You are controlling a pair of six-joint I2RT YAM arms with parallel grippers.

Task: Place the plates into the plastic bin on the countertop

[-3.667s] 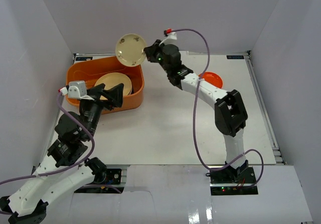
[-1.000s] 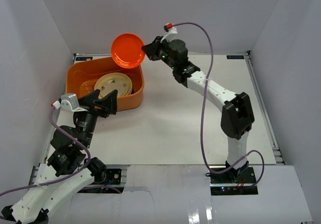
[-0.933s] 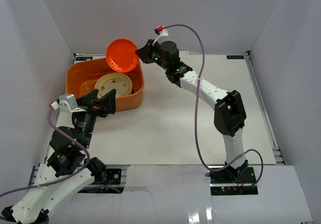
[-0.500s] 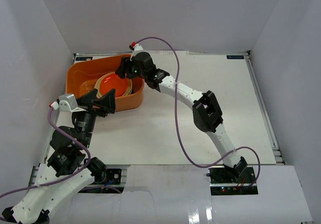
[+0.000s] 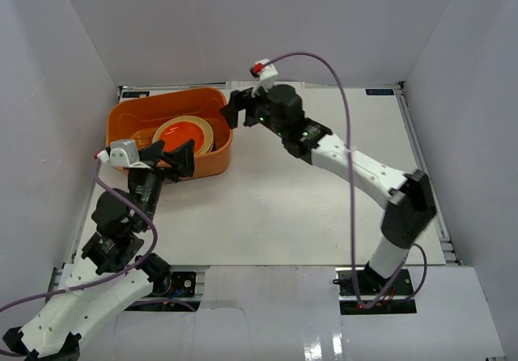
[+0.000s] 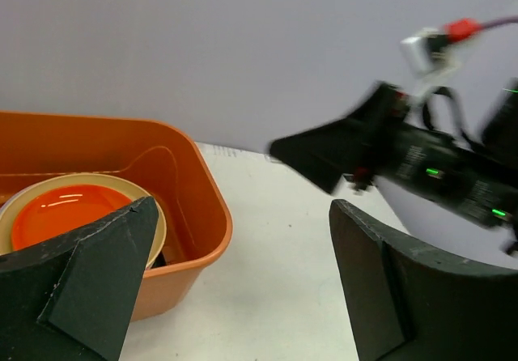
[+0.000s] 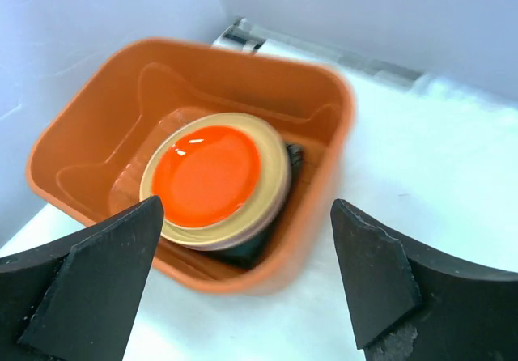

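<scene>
So, both my grippers are wide open and holding nothing right now. The orange-red plate (image 7: pixel 206 175) lies flat in the bin (image 7: pixel 79 138), on top of the stack. It rests on the cream plate (image 7: pixel 275 171), which shows as a ring around it. A dark plate (image 7: pixel 261 252) peeks out from under those two at the right side (I can't tell which dark one it is, too little shows).

My right gripper (image 5: pixel 233 108) hangs just beside the bin's far right corner, apart from the rim. From its wrist camera the stack sits between my two fingers (image 7: pixel 89 296) but well below them, not touching.

My left gripper (image 5: pixel 171 159) hovers at the near side of the bin, jaws spread and pointing over the near rim toward the far wall. In its wrist view the bin's right wall curves between me and the bare countertop (image 6: pixel 267 296), and my own left finger hides part of the stack, so I only see the far half of the orange-red plate there. My right gripper shows in that view too, blurred, off past the bin.

Around all this are the white walls (image 5: pixel 267 21), and a purple cable (image 5: pixel 299 53) arcs over my right arm.
</scene>
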